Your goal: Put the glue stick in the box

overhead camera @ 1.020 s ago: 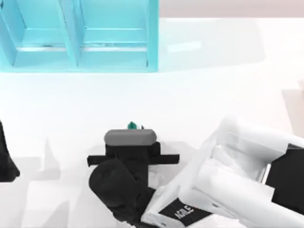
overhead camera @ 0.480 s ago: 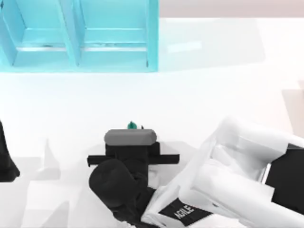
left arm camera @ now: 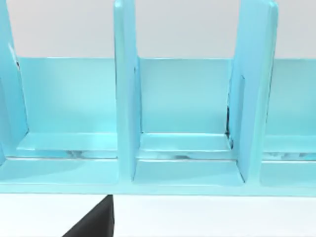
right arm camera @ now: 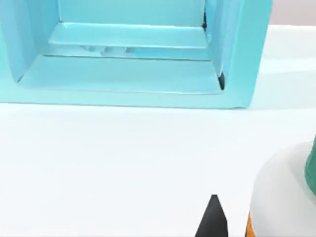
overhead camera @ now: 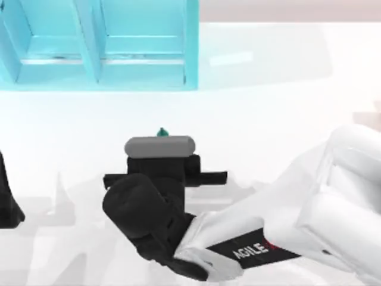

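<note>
Shift: right claw (overhead camera: 159, 156) now sits nearer the box than half a second back, wrist block and green cap moved up the top view together; forearm swung lower and flatter.
Left claw: parked at the table's left edge (overhead camera: 7, 196), well away from the working claw; spread or pressed together, cannot tell; wrist camera faces the box compartments.
Box: light blue, divided into compartments (overhead camera: 95, 53), ahead of the right claw and well apart from it, bare white table (overhead camera: 268, 107) between.
Glue stick: only the dark green cap tip peeks out just past the wrist block (overhead camera: 162, 131); in the right wrist view, white shoulder with an orange edge below (right arm camera: 281, 192), close beside a dark fingertip (right arm camera: 213, 217).
Right claw grip: probably pinching the glue stick, judged from cap travelling with the wrist; contact itself hidden.
Meaning: carry toward the box apparently under way; release into a compartment not yet done.
</note>
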`<state>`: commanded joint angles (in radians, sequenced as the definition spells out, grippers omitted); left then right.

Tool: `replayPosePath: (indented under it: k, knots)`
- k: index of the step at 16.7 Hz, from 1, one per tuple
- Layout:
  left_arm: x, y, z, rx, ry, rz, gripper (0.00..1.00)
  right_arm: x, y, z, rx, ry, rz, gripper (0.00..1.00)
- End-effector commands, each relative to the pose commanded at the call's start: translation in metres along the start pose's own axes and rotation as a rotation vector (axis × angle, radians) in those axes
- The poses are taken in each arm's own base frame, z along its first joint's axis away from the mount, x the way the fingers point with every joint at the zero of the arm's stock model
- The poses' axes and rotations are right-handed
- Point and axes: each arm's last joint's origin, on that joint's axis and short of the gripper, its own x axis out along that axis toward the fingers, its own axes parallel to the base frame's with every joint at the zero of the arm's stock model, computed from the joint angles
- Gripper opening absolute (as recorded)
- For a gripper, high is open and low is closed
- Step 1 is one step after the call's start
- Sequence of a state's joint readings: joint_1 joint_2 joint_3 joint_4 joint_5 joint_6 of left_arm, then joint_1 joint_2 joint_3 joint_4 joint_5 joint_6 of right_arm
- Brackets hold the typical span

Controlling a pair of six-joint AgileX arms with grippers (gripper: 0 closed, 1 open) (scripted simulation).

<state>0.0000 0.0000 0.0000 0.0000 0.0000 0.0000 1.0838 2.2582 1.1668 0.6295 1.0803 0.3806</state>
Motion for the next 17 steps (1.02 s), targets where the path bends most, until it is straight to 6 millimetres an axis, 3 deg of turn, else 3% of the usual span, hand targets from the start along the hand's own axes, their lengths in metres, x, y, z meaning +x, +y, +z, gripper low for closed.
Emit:
replayPosePath:
  k: [4,10,14,17]
  knots:
    - [0.000,0.000,0.000,0.000,0.000,0.000,1.00,-0.011,-0.003,0.038,0.010,-0.005,0.004,0.00]
    - [0.000,0.000,0.000,0.000,0.000,0.000,1.00,-0.007,-0.005,0.040,0.008,-0.004,-0.005,0.00]
    - [0.000,0.000,0.000,0.000,0.000,0.000,1.00,0.037,-0.035,0.046,-0.115,0.055,-0.102,0.00]
    - [0.000,0.000,0.000,0.000,0.000,0.000,1.00,0.094,-0.087,0.071,-0.242,0.149,-0.197,0.00]
